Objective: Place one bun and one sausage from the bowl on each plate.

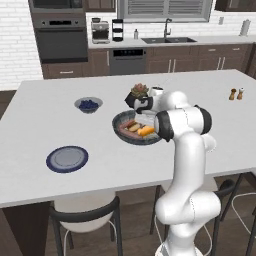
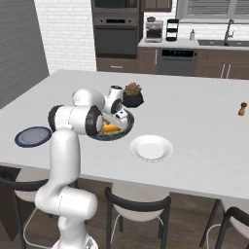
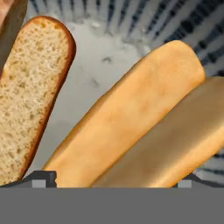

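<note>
Hand view: gripper (image 3: 112, 186) down in the bowl (image 3: 109, 52), tips straddling a golden bun (image 3: 131, 118) w/ jaws spread wide, contact can't be told. 2nd bun, cut face up (image 3: 26, 100), lies left of it. Blue plate (image 1: 67, 159) well left of gripper, white plate (image 2: 151, 147) just right of bowl. Berry bowl (image 1: 88, 104) and potted plant (image 2: 132, 95) sit beyond, on the white counter (image 1: 40, 130).

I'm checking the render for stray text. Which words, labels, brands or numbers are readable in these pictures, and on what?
None can be read. The bowl, blue plate, white plate and buns are unmarked. The oven and coffee machine are too small and blurred to show any lettering.
</note>
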Tool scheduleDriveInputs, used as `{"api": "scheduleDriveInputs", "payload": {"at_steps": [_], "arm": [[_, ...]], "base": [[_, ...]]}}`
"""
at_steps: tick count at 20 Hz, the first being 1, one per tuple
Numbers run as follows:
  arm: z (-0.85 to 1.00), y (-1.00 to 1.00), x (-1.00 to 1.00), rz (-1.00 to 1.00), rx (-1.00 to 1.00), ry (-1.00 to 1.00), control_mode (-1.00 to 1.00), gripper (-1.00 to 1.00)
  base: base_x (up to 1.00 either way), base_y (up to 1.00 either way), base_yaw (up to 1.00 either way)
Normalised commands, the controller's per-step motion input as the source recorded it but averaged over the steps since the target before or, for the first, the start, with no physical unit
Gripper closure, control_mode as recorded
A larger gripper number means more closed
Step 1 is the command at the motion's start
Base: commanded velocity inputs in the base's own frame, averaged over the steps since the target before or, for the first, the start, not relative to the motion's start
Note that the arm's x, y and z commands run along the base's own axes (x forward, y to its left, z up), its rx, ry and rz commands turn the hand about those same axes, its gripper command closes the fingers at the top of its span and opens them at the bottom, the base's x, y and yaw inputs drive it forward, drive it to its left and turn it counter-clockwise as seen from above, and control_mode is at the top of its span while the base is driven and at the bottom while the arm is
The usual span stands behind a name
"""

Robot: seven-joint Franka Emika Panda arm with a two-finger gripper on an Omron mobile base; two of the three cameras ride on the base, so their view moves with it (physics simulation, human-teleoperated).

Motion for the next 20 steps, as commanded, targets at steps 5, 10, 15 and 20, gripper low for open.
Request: {"api": "scheduleDriveInputs", "payload": {"at_steps": [5, 10, 15, 20], "arm": [[-0.40, 0.00, -0.25, 0.00, 0.00, -0.03, -1.00, 1.00], [0.19, 0.00, -0.29, 0.00, 0.03, -0.14, -1.00, 1.00], [0.90, 0.00, -0.48, 0.00, 0.00, -0.16, -1.00, 1.00], [0.92, -0.12, -0.87, 0.00, 0.00, -0.20, -1.00, 1.00]], "base": [[0.00, 0.00, 0.00], [0.00, 0.00, 0.00], [0.00, 0.00, 0.00], [0.00, 0.00, 0.00]]}}
